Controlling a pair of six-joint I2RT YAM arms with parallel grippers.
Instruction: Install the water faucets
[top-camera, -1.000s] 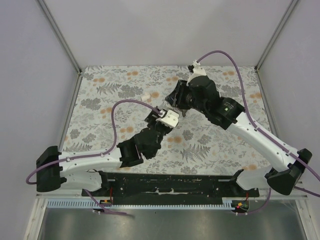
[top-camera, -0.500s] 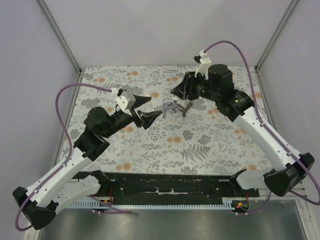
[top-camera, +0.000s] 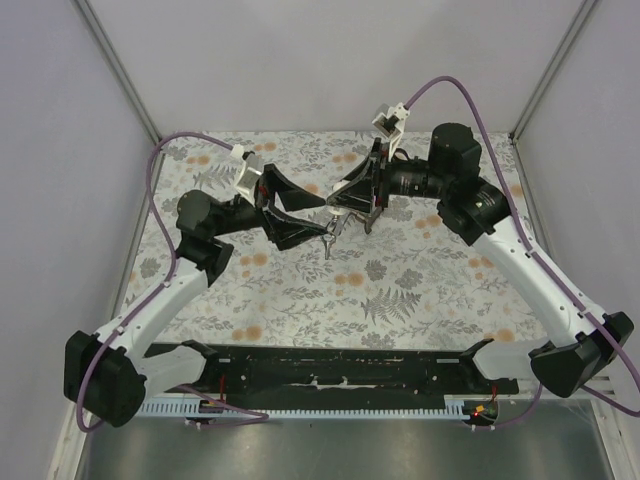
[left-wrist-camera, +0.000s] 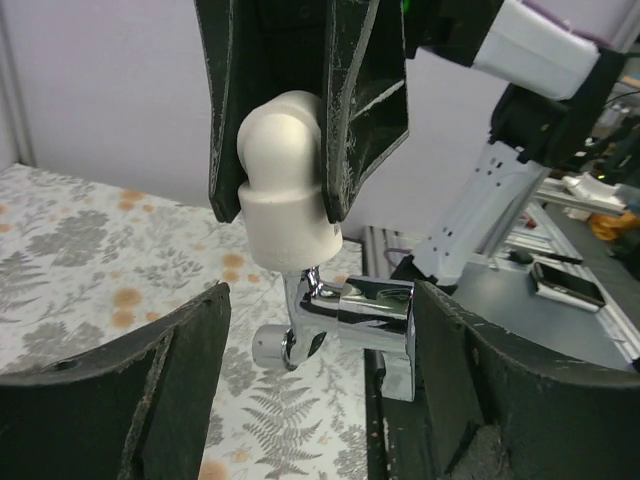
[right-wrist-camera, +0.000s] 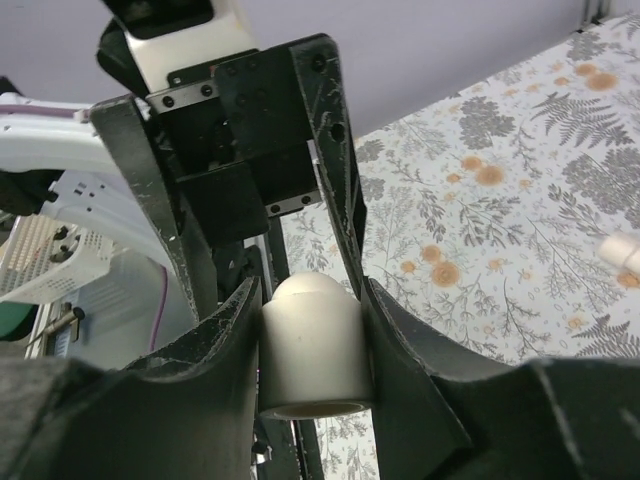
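1. Since half a second ago, the left gripper (top-camera: 322, 214) is swung in from the left and raised, so it now faces the right gripper (right-wrist-camera: 310, 290) closely above the middle of the floral table (top-camera: 430, 290).
2. The right gripper is pinched on a white elbow fitting (left-wrist-camera: 285, 215), gripping its flanks with the open end downward, probably so the mouth stays free and steady.
3. The chrome faucet (left-wrist-camera: 345, 315) hangs below that fitting, off the table, with its stem entering the open end. How far it is seated cannot be told.
4. The left gripper's fingers (left-wrist-camera: 120, 400) are spread wide on either side of the faucet and touch nothing. This placement looks meant for closing on the faucet body and turning it into the fitting.
5. A short white cylinder (right-wrist-camera: 625, 255) lies apart on the table, uninvolved.
6. The installation seems midway, as the parts are mated but not tightened.
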